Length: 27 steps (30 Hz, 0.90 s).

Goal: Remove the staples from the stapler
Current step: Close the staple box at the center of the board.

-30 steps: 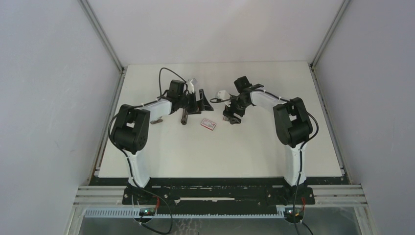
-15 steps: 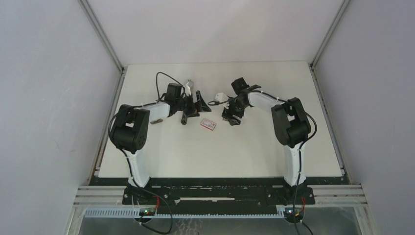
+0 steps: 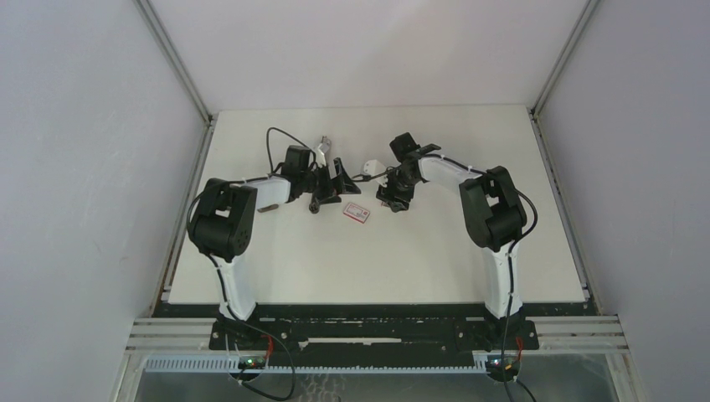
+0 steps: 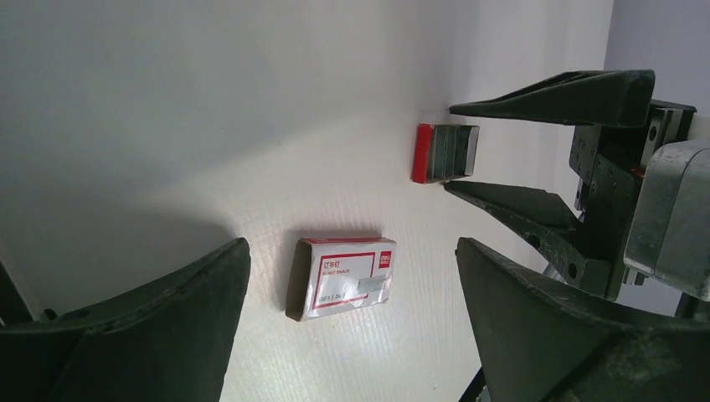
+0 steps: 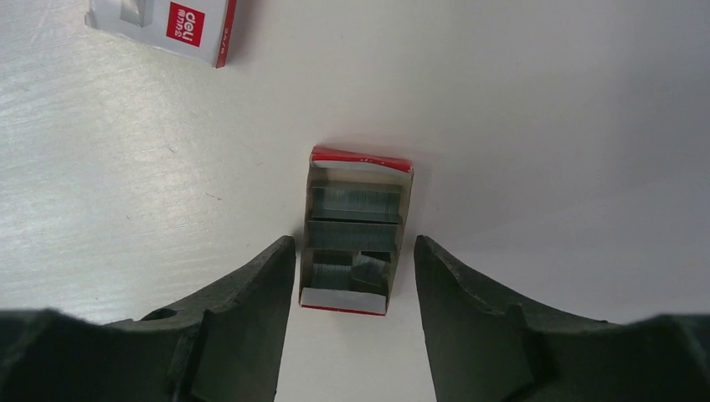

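Observation:
The stapler (image 3: 316, 201) shows only in the top view, as a slim dark bar on the table, partly under my left arm. My left gripper (image 3: 339, 181) is open and empty; in the left wrist view (image 4: 352, 248) its fingers straddle a closed red-and-white box (image 4: 342, 276) from above. My right gripper (image 3: 392, 199) is open, and in its wrist view (image 5: 353, 244) its fingers flank the near end of an open red-and-white box (image 5: 362, 162). Grey staple strips (image 5: 356, 205) lie in that box, with one short piece (image 5: 371, 268) tilted. The gripper touches nothing.
The closed box (image 3: 356, 213) lies between the two grippers and shows at the top left of the right wrist view (image 5: 163, 25). The open box also shows in the left wrist view (image 4: 444, 153), between the right gripper's fingers. A small grey object (image 3: 267, 207) lies left of the stapler.
Both grippers have shifted a little to the left. The right gripper has stayed over the open box. Nothing was taken hold of or let go.

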Available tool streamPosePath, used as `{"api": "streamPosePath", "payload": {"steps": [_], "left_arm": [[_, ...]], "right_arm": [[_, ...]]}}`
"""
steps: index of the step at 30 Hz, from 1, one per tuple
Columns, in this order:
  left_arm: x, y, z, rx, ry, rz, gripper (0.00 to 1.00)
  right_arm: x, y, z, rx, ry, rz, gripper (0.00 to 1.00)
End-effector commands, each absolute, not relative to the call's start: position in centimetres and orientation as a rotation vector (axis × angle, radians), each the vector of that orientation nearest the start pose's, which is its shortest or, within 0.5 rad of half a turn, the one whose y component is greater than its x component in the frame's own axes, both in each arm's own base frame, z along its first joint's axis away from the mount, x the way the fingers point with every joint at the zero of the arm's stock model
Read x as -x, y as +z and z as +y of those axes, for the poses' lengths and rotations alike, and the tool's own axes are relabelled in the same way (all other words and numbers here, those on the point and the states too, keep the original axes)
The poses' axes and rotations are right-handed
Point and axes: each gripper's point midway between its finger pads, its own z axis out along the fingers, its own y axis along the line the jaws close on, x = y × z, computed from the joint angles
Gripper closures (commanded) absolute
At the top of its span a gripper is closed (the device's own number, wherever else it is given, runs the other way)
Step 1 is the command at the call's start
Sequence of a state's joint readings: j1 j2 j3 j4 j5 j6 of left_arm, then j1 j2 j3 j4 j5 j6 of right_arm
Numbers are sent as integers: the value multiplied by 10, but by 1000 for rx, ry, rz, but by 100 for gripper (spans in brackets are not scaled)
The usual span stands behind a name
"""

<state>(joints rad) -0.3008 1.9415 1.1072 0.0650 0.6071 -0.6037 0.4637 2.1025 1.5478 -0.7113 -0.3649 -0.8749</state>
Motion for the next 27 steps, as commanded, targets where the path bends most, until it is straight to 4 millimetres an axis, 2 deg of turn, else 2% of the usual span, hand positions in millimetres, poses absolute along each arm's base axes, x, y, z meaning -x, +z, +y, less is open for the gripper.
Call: {"api": "streamPosePath", "payload": {"steps": [1, 15, 27], "left_arm": [[-390, 52, -244, 72, -1169, 2443, 3], [-387, 47, -245, 103, -1194, 2443, 4], [-383, 42, -245, 113, -1194, 2449, 4]], "right_arm": [[-385, 25, 233, 1772, 410, 2080, 46], [-384, 30, 236, 1744, 414, 2081, 55], [-383, 42, 240, 1727, 408, 2048, 56]]}}
